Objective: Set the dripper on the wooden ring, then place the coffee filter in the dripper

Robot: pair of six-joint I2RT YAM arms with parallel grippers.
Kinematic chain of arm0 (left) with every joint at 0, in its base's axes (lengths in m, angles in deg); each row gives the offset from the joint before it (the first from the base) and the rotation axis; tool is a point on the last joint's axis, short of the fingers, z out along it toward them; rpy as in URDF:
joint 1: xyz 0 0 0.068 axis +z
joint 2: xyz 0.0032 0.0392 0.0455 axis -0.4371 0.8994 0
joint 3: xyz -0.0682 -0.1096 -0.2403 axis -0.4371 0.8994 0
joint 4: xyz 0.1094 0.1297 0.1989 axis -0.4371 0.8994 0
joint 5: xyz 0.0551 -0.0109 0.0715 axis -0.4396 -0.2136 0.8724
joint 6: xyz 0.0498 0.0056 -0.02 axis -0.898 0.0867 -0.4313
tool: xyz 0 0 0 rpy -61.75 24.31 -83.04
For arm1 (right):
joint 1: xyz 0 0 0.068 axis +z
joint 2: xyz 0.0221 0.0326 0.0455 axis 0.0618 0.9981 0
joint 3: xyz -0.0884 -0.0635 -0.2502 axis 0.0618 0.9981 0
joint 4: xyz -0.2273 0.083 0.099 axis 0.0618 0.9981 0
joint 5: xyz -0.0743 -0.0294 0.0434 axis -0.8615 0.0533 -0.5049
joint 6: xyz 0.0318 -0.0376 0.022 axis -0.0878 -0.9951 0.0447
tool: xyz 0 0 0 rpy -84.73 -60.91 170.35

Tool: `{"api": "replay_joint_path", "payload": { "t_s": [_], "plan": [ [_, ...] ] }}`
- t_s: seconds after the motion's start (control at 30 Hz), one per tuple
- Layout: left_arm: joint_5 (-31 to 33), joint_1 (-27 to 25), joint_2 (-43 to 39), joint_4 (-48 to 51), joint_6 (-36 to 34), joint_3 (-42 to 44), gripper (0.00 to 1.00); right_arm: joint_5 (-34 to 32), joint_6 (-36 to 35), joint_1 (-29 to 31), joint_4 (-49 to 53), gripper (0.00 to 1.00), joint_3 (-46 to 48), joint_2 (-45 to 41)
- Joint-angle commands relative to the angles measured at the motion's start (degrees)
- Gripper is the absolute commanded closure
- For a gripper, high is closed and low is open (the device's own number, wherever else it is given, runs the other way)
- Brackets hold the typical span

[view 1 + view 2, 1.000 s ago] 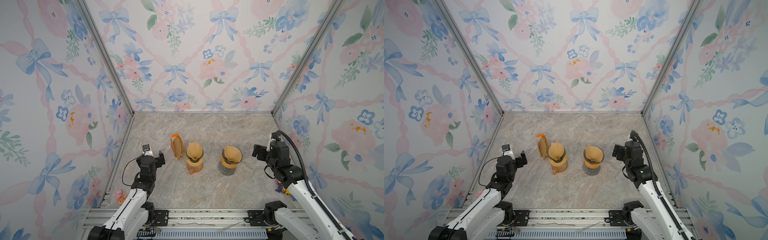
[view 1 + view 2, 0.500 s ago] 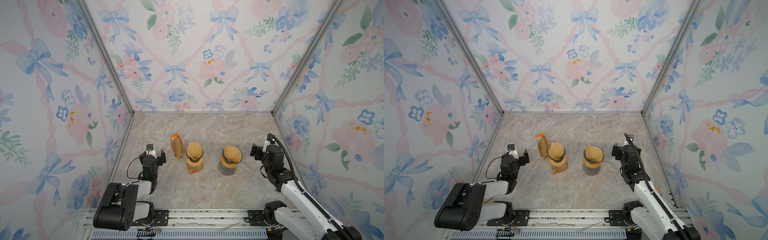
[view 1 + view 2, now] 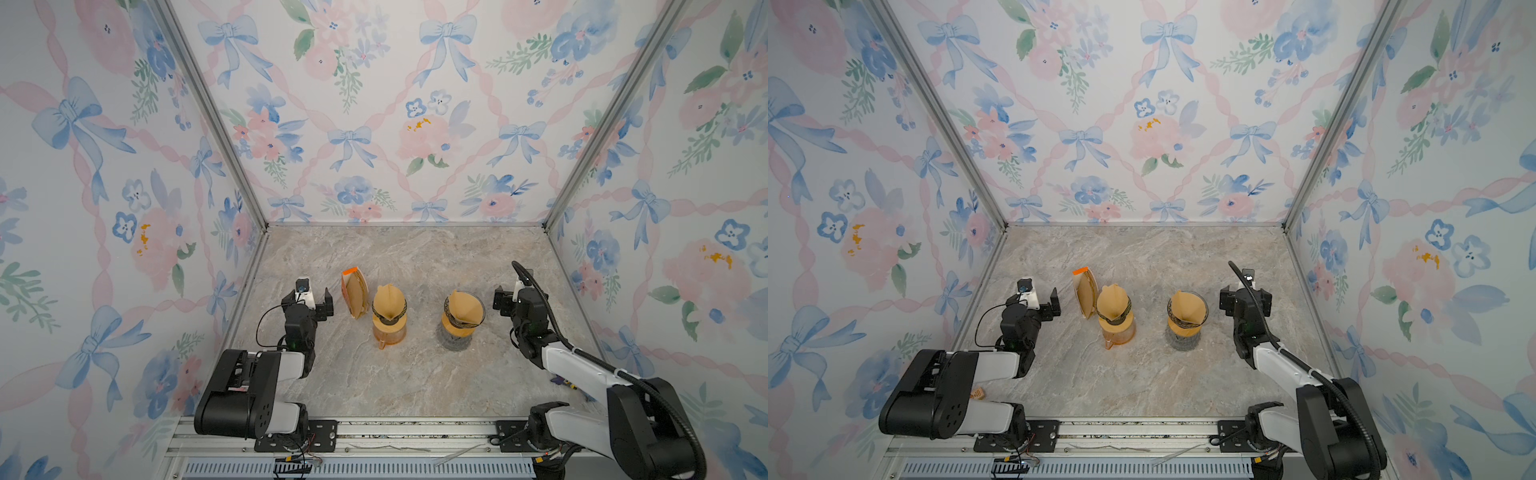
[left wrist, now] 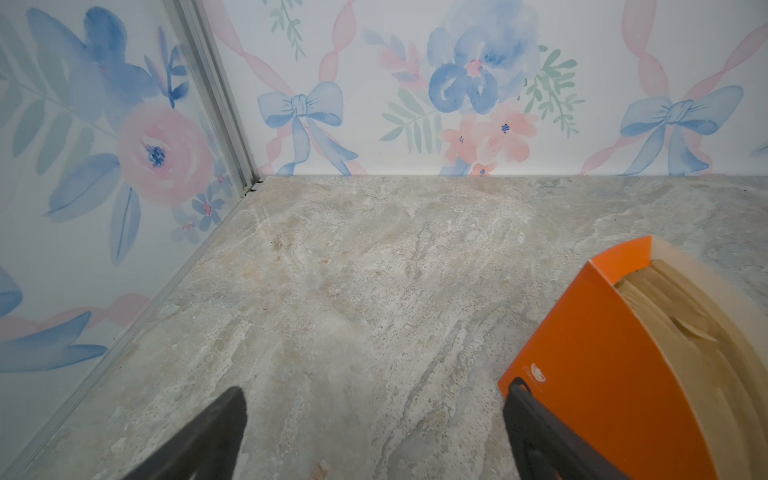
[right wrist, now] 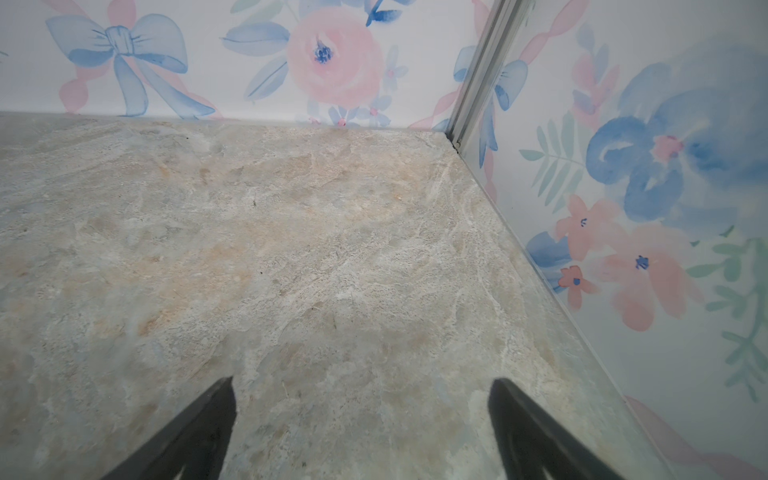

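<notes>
Two drippers stand mid-table in both top views, each with a tan paper coffee filter in it. One dripper (image 3: 389,312) (image 3: 1113,315) sits on an amber carafe, its filter (image 3: 388,298) poking up. The other dripper (image 3: 464,318) (image 3: 1187,319) sits on a clear carafe. An orange holder of spare filters (image 3: 354,293) (image 3: 1085,291) (image 4: 623,357) stands left of them. My left gripper (image 3: 308,302) (image 3: 1034,305) (image 4: 376,388) is open and empty, just left of the holder. On the far side, right of the clear carafe, my right gripper (image 3: 517,301) (image 3: 1245,301) (image 5: 362,381) is open and empty.
Floral walls close in the marble table (image 3: 415,257) on the left, back and right. Both arms reach out above the table, elbows raised near the front rail (image 3: 395,428). Small coloured bits lie by the right wall under the right arm (image 3: 561,380).
Both arms have shifted, their elbows now raised near the front rail. The grippers stay open and near where they were, the right one a little lower. The filters and drippers have not moved.
</notes>
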Motion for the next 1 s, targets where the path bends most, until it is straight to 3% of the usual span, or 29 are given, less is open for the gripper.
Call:
{"api": "replay_joint_path", "payload": {
  "t_s": [0.0, 0.1, 0.27, 0.33, 0.43, 0.47, 0.77, 0.87, 0.97],
  "plan": [
    [-0.9, 0.4, -3.8, 0.2, 0.9, 1.6, 0.02, -0.9, -2.6, -1.0, -12.2, 0.04, 1.1, 4.4],
    [-1.7, 0.6, -3.8, 0.1, 0.1, 1.9, 0.02, 1.5, -2.4, -2.1, -14.1, 0.04, 0.3, 8.4],
    [-2.8, -0.8, -6.1, 0.1, 1.4, 3.5, 0.02, 8.0, -3.7, -2.9, -31.5, 0.04, 6.1, 16.1],
    [-1.4, -1.5, -7.7, 0.5, 0.7, 4.5, 0.02, 13.6, -3.4, -4.7, -33.0, 0.04, 5.5, 19.0],
    [0.7, -1.4, -10.8, 1.7, 0.9, 6.1, 0.02, 21.2, -1.5, -8.3, -21.9, 0.04, 1.3, 17.5],
    [1.3, -1.4, -11.5, 1.8, 1.2, 6.5, 0.02, 23.4, -0.3, -9.9, -23.9, 0.04, 1.6, 18.1],
    [1.7, -0.7, -16.0, 6.0, 0.7, 7.6, 0.02, 20.0, -0.2, -9.1, -24.7, 0.04, 1.9, 18.4],
    [-0.1, 0.4, -11.5, 0.6, -0.1, 6.8, 0.02, 20.0, -0.2, -9.1, -24.7, 0.04, 1.8, 18.4],
    [-1.3, 0.4, -2.2, -10.9, -1.8, 5.4, 0.02, 20.0, -0.3, -9.1, -24.7, 0.04, 1.8, 18.4]
  ]
}}
